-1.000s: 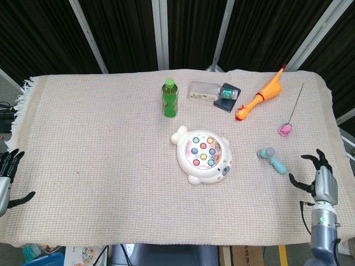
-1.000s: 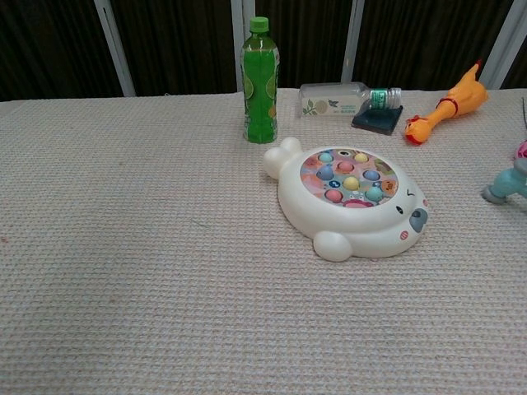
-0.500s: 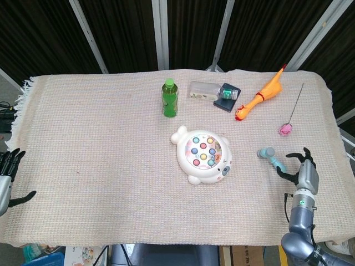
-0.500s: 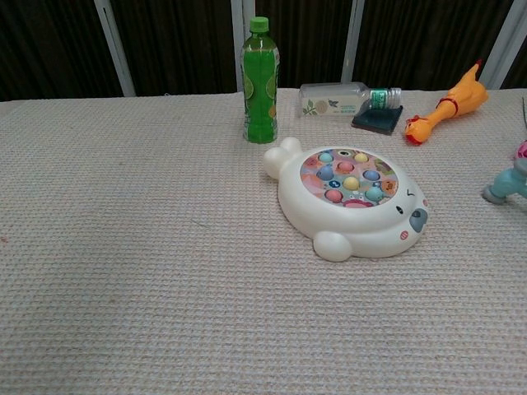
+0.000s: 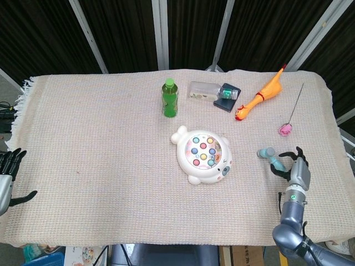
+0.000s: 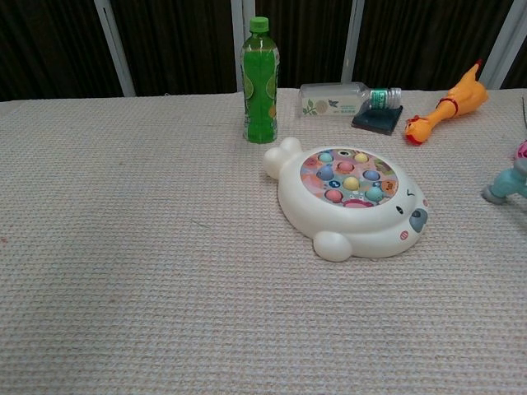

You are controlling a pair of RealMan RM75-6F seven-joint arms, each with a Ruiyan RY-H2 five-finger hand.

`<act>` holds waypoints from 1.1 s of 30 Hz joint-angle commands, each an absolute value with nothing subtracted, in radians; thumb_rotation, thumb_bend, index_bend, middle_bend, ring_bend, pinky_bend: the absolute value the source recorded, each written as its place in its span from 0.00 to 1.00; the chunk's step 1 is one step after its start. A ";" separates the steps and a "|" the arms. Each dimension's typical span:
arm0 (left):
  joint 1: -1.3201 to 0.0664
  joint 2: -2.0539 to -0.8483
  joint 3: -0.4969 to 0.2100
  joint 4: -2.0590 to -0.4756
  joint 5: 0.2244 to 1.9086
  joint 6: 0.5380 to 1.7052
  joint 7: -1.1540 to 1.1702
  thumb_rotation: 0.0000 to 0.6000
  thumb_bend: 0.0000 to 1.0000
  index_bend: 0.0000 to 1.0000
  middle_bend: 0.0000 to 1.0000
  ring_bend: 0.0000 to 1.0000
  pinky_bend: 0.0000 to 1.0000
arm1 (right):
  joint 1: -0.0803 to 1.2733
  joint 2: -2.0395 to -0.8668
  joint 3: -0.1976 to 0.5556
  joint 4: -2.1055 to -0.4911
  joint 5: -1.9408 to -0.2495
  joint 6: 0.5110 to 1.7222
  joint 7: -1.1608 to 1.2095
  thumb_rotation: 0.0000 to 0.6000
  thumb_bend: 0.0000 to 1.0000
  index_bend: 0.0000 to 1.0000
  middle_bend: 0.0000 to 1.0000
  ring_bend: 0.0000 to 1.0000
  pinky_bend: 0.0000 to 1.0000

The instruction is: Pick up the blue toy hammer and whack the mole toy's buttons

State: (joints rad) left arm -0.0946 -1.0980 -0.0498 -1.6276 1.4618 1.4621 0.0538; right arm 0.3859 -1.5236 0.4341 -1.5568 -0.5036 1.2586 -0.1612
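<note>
Cloth-covered table [image 5: 100, 166]. Mole toy [image 5: 203, 154] at centre. Right hand [image 5: 295, 169] with fingers spread, holding nothing, over the hammer [image 5: 268, 155] handle, contact unclear. Left hand [image 5: 6, 177] at the left edge, fingers spread, empty.

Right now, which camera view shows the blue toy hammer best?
The head view: the blue toy hammer lies whole on the cloth, with the right hand over its handle end. The chest view shows only its head, cut off at the right edge.

Head view looks down; chest view low, both sharing the mole toy [image 5: 203, 154].
</note>
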 commanded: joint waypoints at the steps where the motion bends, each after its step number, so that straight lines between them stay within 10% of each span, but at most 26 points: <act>1: -0.096 -1.097 -0.050 -1.629 1.462 1.460 0.053 1.00 0.00 0.00 0.00 0.00 0.00 | 0.398 -1.541 0.440 -1.539 -0.496 1.255 -0.169 1.00 0.29 0.44 0.08 0.00 0.00; 33: -0.103 -1.090 -0.049 -1.635 1.446 1.438 0.043 1.00 0.00 0.00 0.00 0.00 0.00 | 0.442 -1.624 0.475 -1.410 -0.458 1.206 -0.207 1.00 0.34 0.52 0.11 0.00 0.00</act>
State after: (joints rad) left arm -0.1027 -1.0901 -0.0489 -1.6349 1.4454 1.4383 0.0425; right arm 0.4406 -1.6222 0.4741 -1.4111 -0.4587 1.2069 -0.2062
